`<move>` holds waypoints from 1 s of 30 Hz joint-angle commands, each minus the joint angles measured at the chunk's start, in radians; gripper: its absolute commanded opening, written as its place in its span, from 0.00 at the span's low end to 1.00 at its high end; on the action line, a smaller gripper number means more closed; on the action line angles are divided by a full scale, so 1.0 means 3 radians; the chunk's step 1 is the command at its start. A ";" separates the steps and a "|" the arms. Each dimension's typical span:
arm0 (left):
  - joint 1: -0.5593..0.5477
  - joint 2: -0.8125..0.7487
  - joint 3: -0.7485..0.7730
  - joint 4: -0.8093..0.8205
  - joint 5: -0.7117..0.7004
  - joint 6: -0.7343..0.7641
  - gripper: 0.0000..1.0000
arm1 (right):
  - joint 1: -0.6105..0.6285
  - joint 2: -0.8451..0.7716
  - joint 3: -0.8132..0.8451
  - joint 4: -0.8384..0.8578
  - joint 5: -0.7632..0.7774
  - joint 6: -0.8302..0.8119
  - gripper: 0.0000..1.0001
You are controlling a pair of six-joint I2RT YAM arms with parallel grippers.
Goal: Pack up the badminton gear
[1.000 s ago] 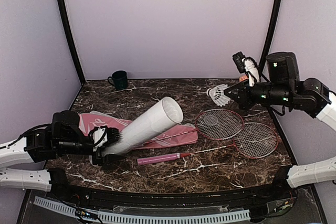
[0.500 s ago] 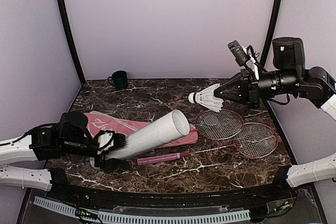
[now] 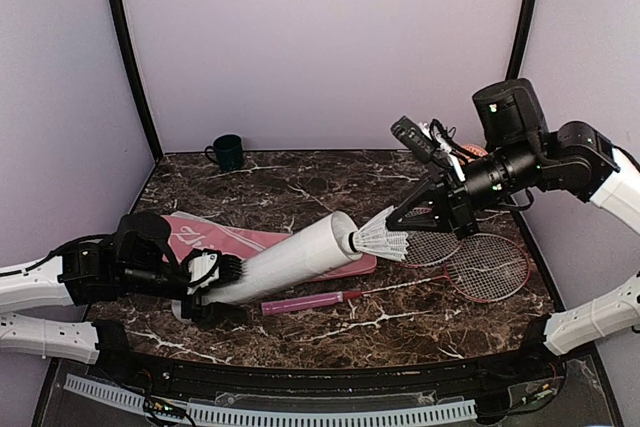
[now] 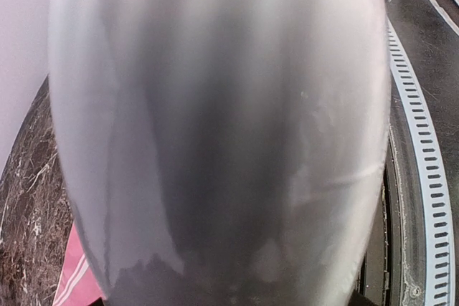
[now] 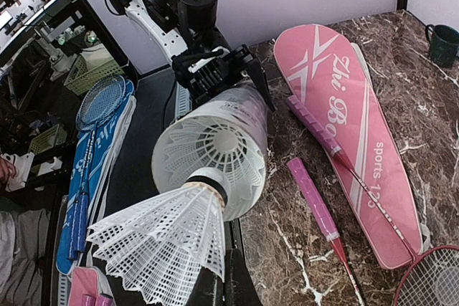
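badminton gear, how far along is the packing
Done: one shuttlecock seems to sit inside the white tube. In hand: the left gripper holds the tube tilted, and the right gripper holds a second shuttlecock cork-first at its mouth. Left: both rackets lie on the table, one handle across the pink bag.

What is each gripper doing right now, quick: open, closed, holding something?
Left gripper: closed around the white tube, near its lower end.
Right gripper: closed on a shuttlecock, at the tube's open mouth.
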State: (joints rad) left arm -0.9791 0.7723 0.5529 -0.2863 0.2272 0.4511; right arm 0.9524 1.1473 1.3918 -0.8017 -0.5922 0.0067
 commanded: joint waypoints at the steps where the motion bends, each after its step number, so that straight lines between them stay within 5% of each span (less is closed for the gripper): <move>1: 0.0017 -0.0007 0.0116 0.0121 0.0073 0.0026 0.33 | 0.0078 0.0062 0.0119 0.0045 0.0167 -0.0023 0.00; 14: 0.0017 0.0008 0.0112 0.0167 0.0062 0.0019 0.33 | 0.0185 0.0293 0.0170 0.0374 0.0195 0.0120 0.00; 19: 0.0017 -0.0025 0.0086 0.0192 0.0061 -0.0010 0.33 | 0.0205 0.0347 0.0182 0.0350 0.0384 0.0152 0.45; 30: 0.0017 0.0003 0.0096 0.0208 0.0073 -0.0004 0.33 | 0.0323 0.0475 0.0128 0.0246 0.0685 0.0080 0.80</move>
State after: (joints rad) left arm -0.9791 0.7795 0.5529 -0.2844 0.2276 0.4503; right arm 1.0233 1.2694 1.4174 -0.7498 -0.4129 0.0357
